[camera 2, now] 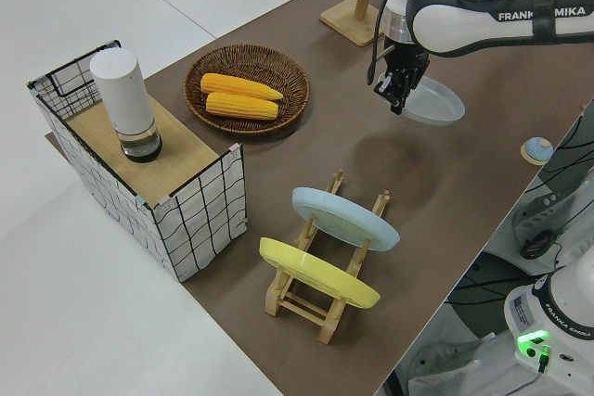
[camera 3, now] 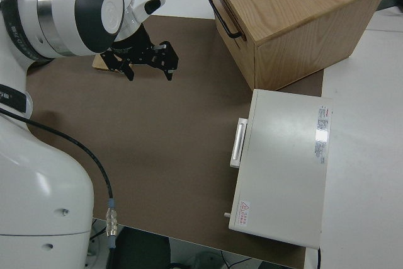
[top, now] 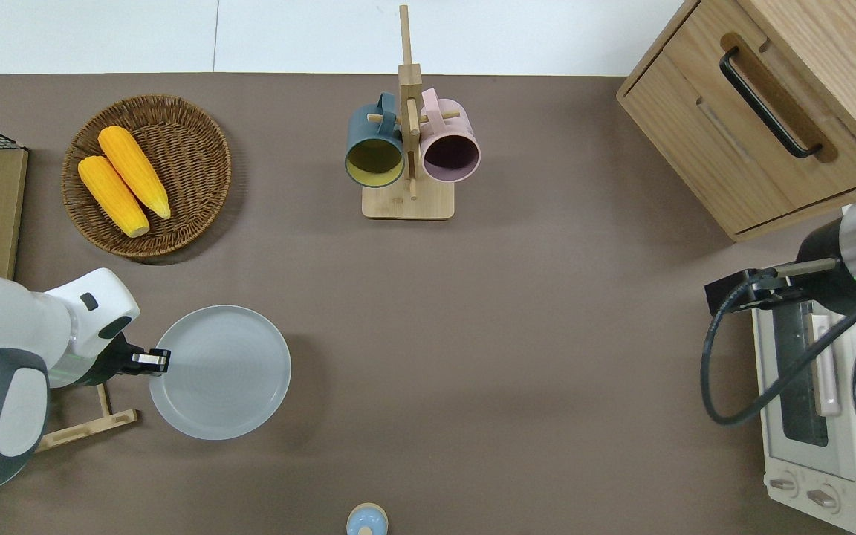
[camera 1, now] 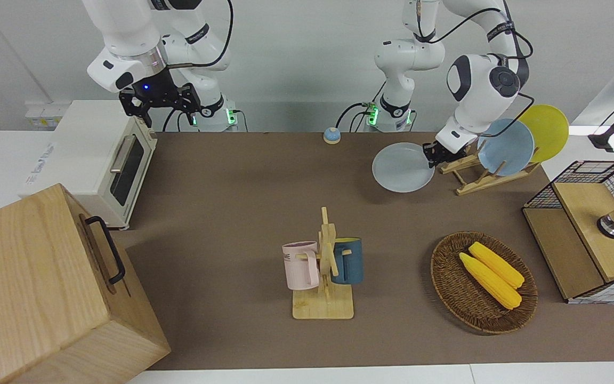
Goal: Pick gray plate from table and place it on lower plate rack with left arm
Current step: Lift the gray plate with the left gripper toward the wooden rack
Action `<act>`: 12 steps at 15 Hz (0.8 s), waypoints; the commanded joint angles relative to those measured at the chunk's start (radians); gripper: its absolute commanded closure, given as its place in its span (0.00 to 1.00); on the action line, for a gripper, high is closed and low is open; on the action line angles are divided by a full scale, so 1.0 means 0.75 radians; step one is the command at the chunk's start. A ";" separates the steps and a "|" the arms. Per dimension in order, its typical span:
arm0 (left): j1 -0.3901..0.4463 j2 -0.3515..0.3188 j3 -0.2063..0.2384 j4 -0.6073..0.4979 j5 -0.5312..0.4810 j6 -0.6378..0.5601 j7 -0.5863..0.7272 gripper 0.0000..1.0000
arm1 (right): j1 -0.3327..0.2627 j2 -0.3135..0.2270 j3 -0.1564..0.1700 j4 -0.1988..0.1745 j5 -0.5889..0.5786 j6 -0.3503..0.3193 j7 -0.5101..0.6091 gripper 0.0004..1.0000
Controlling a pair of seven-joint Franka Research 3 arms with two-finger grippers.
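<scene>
Overhead view: carry step, w/ left gripper [top: 151,360] clamped on rim of gray plate [top: 220,371], lifted off table just beside lower plate rack [top: 86,427]; next prob tilt plate & slot btwn pegs; right arm parked.

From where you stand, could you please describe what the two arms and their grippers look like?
Both are white jointed arms with dark gray round joint caps and black cables running along them. The left arm bears FRANKA EMIKA lettering, seen in the left side view. Each ends in a black two-finger gripper: the left gripper, and the right gripper, which shows a small blue light.
</scene>
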 commanded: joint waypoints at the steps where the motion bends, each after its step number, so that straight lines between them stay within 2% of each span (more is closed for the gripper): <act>1: 0.003 0.003 0.006 0.121 0.006 -0.146 0.007 1.00 | -0.033 -0.003 0.029 0.010 -0.009 -0.016 0.016 0.02; 5: 0.005 0.003 0.032 0.209 0.012 -0.232 0.007 1.00 | -0.033 -0.003 0.029 0.010 -0.009 -0.016 0.016 0.02; 6: 0.003 0.003 0.057 0.227 0.020 -0.247 0.007 1.00 | -0.033 -0.005 0.029 0.010 -0.009 -0.016 0.016 0.02; 8: 0.003 0.005 0.073 0.262 0.063 -0.269 0.015 1.00 | -0.033 -0.003 0.027 0.010 -0.009 -0.018 0.016 0.02; 12: 0.003 0.005 0.069 0.303 0.188 -0.326 -0.006 1.00 | -0.033 -0.003 0.027 0.010 -0.009 -0.016 0.016 0.02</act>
